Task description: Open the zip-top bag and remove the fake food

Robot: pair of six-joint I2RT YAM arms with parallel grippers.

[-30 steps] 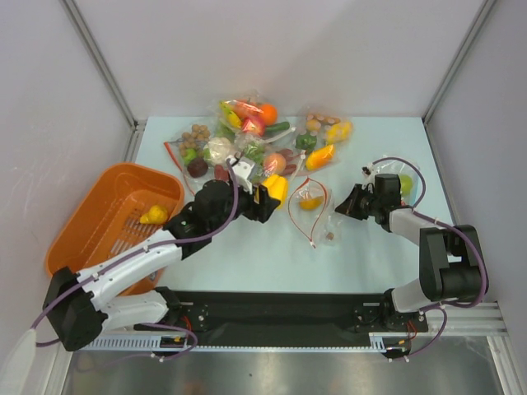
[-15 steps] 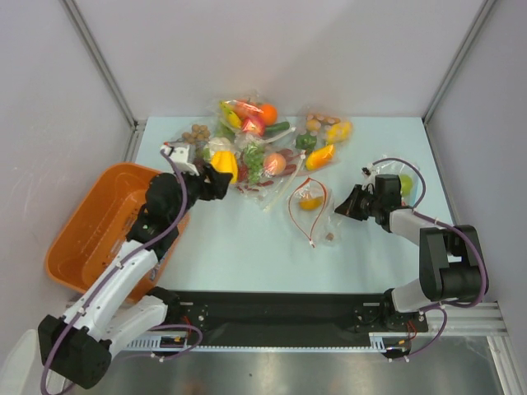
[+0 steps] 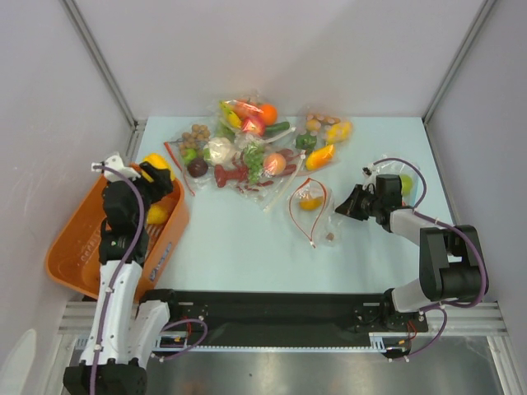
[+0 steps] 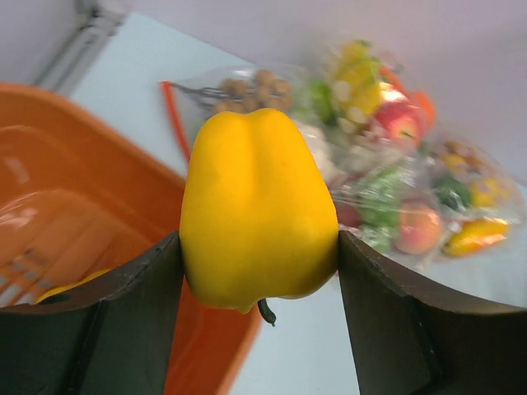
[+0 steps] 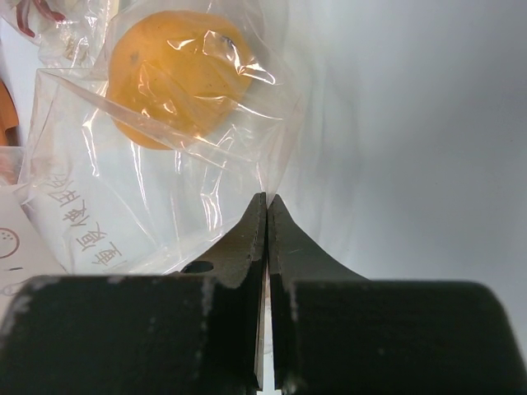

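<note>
Over the pale table (image 3: pixel 247 247) our left gripper (image 4: pixel 259 240) clamps a yellow pepper (image 4: pixel 257 197) at the rim of the basket (image 3: pixel 82 239), likely to drop it in, while our right gripper (image 5: pixel 265 202), closed thin, seems to pinch the bag (image 5: pixel 123 189) steady.

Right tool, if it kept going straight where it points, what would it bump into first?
The zip-top bag that the right tool pinches; then probably the orange fake food inside, slightly left of its line.

Sideways Chinese characters printed on the zip-top bag (image 5: pixel 99 206); not legible
</note>
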